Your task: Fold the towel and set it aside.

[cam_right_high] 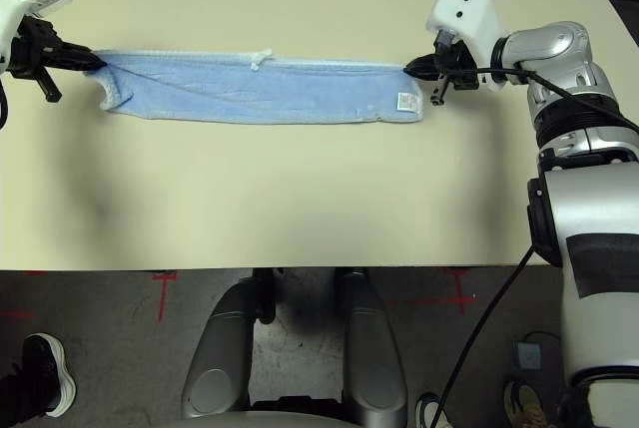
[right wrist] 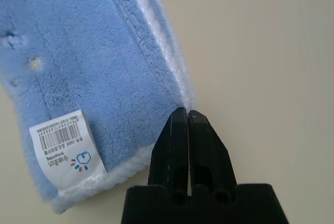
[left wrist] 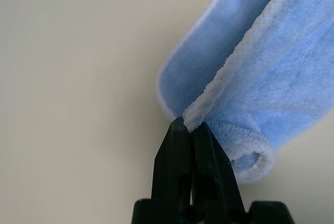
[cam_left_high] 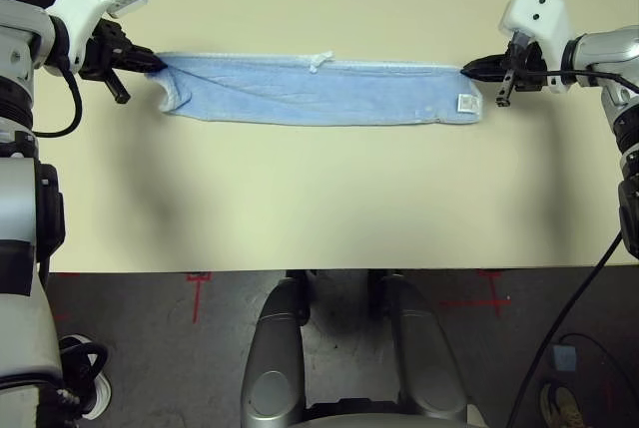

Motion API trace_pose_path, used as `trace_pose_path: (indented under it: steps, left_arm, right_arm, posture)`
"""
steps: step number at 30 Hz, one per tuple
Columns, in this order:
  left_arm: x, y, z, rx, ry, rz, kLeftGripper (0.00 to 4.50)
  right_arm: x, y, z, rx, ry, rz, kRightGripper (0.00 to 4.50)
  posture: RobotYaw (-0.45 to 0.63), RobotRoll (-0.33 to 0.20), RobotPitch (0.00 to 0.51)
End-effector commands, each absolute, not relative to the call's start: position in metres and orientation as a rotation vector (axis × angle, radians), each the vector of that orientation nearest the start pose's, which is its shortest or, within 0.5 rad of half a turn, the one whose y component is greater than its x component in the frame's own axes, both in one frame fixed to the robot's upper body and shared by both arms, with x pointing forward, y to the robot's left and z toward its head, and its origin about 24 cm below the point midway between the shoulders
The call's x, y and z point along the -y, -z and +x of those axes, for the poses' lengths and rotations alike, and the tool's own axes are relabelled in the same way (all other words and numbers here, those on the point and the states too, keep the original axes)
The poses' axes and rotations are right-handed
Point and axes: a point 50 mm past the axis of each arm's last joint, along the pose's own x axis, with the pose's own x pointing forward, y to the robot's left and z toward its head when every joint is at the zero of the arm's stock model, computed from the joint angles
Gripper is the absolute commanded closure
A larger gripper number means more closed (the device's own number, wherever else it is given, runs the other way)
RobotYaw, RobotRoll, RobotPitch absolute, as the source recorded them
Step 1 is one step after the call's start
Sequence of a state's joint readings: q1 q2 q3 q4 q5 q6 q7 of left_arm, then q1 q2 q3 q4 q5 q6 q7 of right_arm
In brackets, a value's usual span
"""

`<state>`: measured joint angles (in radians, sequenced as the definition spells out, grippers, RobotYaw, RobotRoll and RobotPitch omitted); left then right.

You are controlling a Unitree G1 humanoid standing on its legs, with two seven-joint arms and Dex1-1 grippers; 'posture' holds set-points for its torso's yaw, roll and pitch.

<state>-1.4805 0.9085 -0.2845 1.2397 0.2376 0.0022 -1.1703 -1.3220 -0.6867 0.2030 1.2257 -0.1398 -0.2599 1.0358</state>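
The towel (cam_left_high: 319, 91) lies stretched in a long narrow band across the upper part of the left eye frame, on the worktop (cam_left_high: 319, 199), already doubled over lengthwise by the look of it. The left claw (cam_left_high: 150, 62) is at its end in the upper left, the right claw (cam_left_high: 467, 70) at its end in the upper right.

Both claws are pinched fully together. In the left wrist view the left claw's tips bite only the thin white edging at the towel's corner, with one layer curling loose beside them. In the right wrist view the right claw's tips sit at the very corner of the edging, next to the white tag (right wrist: 65, 151); whether cloth is actually between them I cannot tell.

Risks, as I judge them:

- Such shallow holds on a fluffy hem could slip if the arms pull apart any more, and a corner would drop.
- If the right claw has nothing, lifting would raise one end only and drag the towel crooked.
- The left claw seems to hold one layer; the loose curled layer may fall open when lifted and undo the fold.
- Bringing the ends together unevenly would leave corners mismatched, the floppy middle sagging and bunching.
- Slack in the band could let it twist.
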Motion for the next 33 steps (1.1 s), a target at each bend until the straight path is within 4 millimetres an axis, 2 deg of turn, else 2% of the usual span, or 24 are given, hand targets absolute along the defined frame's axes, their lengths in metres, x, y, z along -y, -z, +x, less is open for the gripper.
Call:
trace_pose_path:
  steps: [1,9,11,12,14,22,24,26,30,33]
  left_arm:
    - [-0.317,-0.311,0.359,-0.383,0.470,0.833,4.48]
    - [-0.315,-0.302,0.362,-0.413,0.490,0.851,4.48]
    - [-0.316,-0.301,0.362,-0.416,0.489,0.856,4.02]
    - [-0.316,-0.300,0.361,-0.422,0.498,0.858,3.82]
    - [-0.317,-0.301,0.360,-0.417,0.498,0.848,3.09]
    - [-0.329,-0.329,0.354,-0.247,0.321,0.868,0.03]
    - [-0.331,-0.337,0.352,-0.210,0.296,0.869,0.00]
    - [-0.326,-0.342,0.351,-0.167,0.358,0.792,0.00]
    - [-0.302,-0.340,0.345,-0.099,0.739,0.434,0.00]
    - [-0.292,-0.321,0.341,-0.086,0.915,0.349,0.00]
  right_arm:
    - [0.245,-0.251,0.395,-0.124,-0.672,-0.864,4.50]
    - [0.244,-0.243,0.397,-0.129,-0.637,-0.897,4.50]
    - [0.244,-0.240,0.398,-0.131,-0.636,-0.898,4.50]
    - [0.244,-0.240,0.398,-0.121,-0.635,-0.891,4.24]
    - [0.244,-0.242,0.396,-0.088,-0.656,-0.853,3.68]
    - [0.253,-0.262,0.391,0.064,-0.625,-0.670,0.73]
    - [0.256,-0.269,0.390,0.141,-0.617,-0.563,0.03]
    - [0.257,-0.275,0.389,0.198,-0.637,-0.404,0.03]
    - [0.253,-0.270,0.386,0.180,-0.797,-0.068,0.03]
    - [0.248,-0.257,0.384,0.127,-0.876,0.134,0.03]
  posture:
    - [0.00,0.000,0.352]
    - [0.00,0.000,0.355]
    - [0.00,0.000,0.355]
    - [-0.01,0.000,0.355]
    - [-0.01,0.000,0.354]
    - [-0.01,0.000,0.351]
    - [-0.01,0.000,0.351]
    - [-0.01,0.000,0.351]
    - [-0.01,0.000,0.349]
    - [-0.01,0.000,0.349]
